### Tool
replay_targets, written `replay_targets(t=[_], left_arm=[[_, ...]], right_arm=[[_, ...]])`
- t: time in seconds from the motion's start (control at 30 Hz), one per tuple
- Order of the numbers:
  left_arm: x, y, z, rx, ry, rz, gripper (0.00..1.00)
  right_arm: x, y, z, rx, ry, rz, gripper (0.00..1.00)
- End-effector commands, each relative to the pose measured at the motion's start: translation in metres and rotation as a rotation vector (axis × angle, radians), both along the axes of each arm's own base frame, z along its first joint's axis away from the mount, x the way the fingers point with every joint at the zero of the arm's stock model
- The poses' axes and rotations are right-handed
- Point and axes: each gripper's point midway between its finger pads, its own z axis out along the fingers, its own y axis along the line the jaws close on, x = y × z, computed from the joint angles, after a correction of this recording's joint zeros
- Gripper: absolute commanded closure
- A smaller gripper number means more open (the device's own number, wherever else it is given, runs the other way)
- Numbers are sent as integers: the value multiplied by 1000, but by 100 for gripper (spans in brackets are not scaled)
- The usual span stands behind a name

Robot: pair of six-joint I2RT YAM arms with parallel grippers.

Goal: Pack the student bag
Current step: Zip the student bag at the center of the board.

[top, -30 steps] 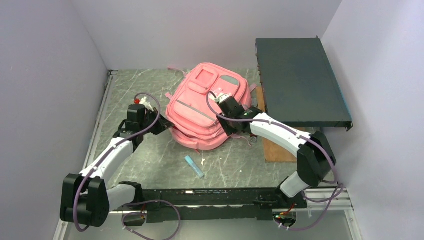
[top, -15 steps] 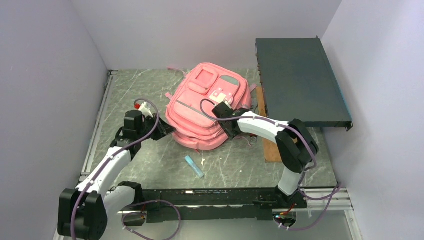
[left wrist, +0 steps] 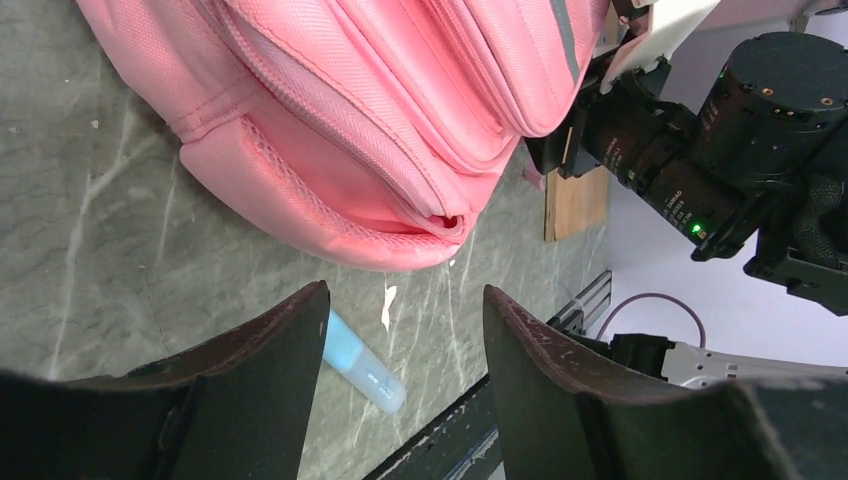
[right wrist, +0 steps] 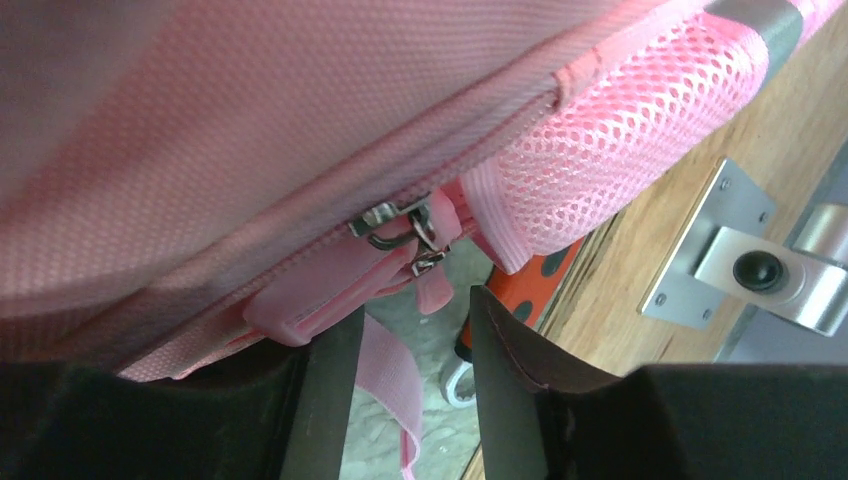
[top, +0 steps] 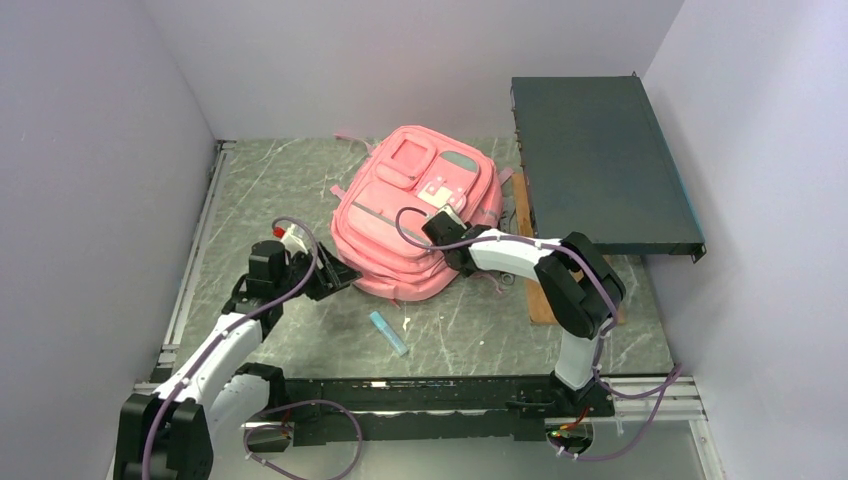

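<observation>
Top external view is showing the left gripper [top: 338, 276] hovering unclenched and empty beside the large soft pink fabric backpack [top: 400, 210] lying on the grey marbled table [top: 290, 190], while the right gripper [right wrist: 412, 300], jaws parted, is sitting under its small metal zipper pull [right wrist: 395, 222], probably needing a pinch to start unzipping.

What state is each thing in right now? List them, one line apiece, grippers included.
student bag, lying flat on the table, front pockets facing up.
zip pulls, hanging at a shut stretch of zip, just ahead of the right jaws.
blue tube, lying loose on the table, outside the bag.
left gripper, jaws open, empty, off the bag's near edge.
right gripper, jaws open, nothing clamped.
</observation>
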Motion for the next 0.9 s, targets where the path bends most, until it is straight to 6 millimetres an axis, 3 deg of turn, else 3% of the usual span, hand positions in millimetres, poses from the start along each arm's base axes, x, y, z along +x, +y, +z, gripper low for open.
replay_targets(t=[0.0, 0.17, 0.3, 0.5, 0.63, 0.77, 0.87], left_arm=[[5, -9, 13, -57, -52, -34, 37], [11, -6, 16, -49, -67, -9, 34], [19, -6, 21, -32, -66, -11, 32], [24, 6, 17, 42, -54, 43, 32], [23, 10, 16, 53, -58, 67, 31], [19, -5, 19, -29, -70, -6, 34], [21, -6, 11, -48, -63, -2, 34]], right_arm=[[25, 17, 17, 95, -115, 42, 60], [31, 34, 23, 194, -164, 93, 81], [40, 56, 38, 286, -190, 137, 85], [47, 94, 63, 437, -185, 187, 100], [30, 99, 72, 415, -166, 209, 100], [3, 84, 71, 375, -106, 215, 100], [-22, 81, 67, 433, -32, 213, 100]])
